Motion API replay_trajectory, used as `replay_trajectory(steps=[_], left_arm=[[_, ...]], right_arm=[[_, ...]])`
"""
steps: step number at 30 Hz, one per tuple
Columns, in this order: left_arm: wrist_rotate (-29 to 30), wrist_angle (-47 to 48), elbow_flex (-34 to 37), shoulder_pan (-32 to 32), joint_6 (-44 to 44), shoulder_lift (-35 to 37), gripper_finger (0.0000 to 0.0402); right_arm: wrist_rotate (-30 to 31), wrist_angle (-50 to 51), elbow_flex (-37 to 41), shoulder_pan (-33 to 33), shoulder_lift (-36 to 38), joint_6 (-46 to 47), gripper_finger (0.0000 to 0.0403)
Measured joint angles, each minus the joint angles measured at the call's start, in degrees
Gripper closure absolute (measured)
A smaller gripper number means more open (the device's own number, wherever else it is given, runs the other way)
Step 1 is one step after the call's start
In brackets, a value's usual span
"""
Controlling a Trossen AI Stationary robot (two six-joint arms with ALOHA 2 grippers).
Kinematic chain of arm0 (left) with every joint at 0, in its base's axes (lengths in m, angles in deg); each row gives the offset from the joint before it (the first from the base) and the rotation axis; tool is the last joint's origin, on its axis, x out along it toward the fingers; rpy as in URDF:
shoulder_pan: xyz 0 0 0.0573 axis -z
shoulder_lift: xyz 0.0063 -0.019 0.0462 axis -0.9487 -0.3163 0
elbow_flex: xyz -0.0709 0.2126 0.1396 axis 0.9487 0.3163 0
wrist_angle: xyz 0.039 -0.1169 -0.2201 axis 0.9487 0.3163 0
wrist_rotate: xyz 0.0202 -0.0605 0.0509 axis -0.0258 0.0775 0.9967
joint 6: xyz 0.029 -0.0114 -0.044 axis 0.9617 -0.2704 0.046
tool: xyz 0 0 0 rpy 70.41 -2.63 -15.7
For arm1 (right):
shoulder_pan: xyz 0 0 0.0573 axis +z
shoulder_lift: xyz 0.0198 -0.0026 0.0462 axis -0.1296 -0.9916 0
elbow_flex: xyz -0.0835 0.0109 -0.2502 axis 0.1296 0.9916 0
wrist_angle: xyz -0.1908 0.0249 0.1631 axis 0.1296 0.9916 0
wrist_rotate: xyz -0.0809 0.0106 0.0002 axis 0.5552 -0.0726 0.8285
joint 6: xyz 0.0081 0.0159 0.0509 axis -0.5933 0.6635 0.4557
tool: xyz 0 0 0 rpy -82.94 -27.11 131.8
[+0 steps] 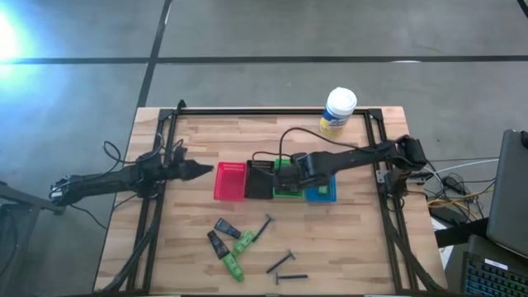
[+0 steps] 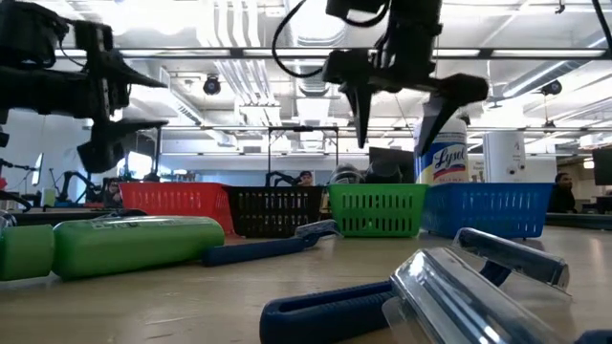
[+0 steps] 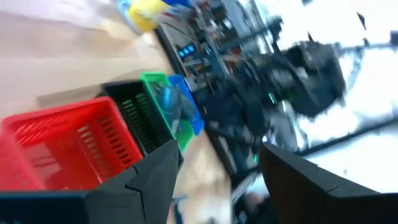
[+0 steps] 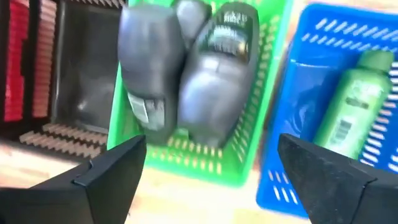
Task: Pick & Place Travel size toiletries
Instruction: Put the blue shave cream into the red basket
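My right gripper [image 4: 211,142] hangs open above the green bin [image 4: 186,163], touching nothing; the low view shows its fingertips [image 2: 394,143] well above the rim. Grey oval bottles [image 4: 214,81] lie in that bin, and a green tube [image 4: 354,106] lies in the blue bin [image 4: 298,124]. My left gripper [image 1: 206,171] is open and hovers left of the red bin [image 1: 230,181]. On the near part of the table lie black tubes [image 1: 227,227], green tubes [image 1: 242,242] and thin razors [image 1: 283,261].
Red, black [image 1: 259,180], green and blue bins stand side by side in a row mid-table. A white-and-yellow canister [image 1: 338,111] stands near the far edge behind them. A black frame [image 1: 272,113] runs along the table's far and side edges. Bare wood shows between bins and loose items.
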State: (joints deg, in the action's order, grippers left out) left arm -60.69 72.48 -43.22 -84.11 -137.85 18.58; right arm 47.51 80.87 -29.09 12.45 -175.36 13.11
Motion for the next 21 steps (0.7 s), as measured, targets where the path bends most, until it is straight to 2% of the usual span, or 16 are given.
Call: replay_trajectory(steps=[2,4,8,11,15,17,21], left_arm=[[1.9,-0.5,0.0,0.0,-4.8,0.0,0.0172],[2.3,-2.7,0.0,0.0,-4.8,0.0,0.0172],[-1.9,-1.1,-2.8,0.0,-3.6,-1.0,0.0172],[-4.6,12.5,-9.8,0.1,3.4,-4.5,0.0172],[-2.7,35.1,-21.6,1.2,16.6,-14.3,0.0172],[-0.8,41.5,-27.1,2.4,23.4,-20.1,0.0172],[2.1,47.5,-35.9,5.5,33.4,-31.5,0.0172]], right_arm=[[-0.2,0.3,-0.3,0.9,0.2,-0.3,0.0040],[-1.7,0.2,-0.3,1.6,0.4,-2.4,0.0041],[-7.0,0.3,0.0,1.9,0.4,-9.1,0.0051],[-9.2,0.5,0.6,1.8,0.4,-15.9,0.0061],[-9.5,2.4,0.7,1.5,0.5,-24.8,0.0074],[-10.1,3.0,0.7,1.5,0.9,-28.7,0.0075],[-10.5,5.5,0.7,1.8,1.9,-33.6,0.0070]])
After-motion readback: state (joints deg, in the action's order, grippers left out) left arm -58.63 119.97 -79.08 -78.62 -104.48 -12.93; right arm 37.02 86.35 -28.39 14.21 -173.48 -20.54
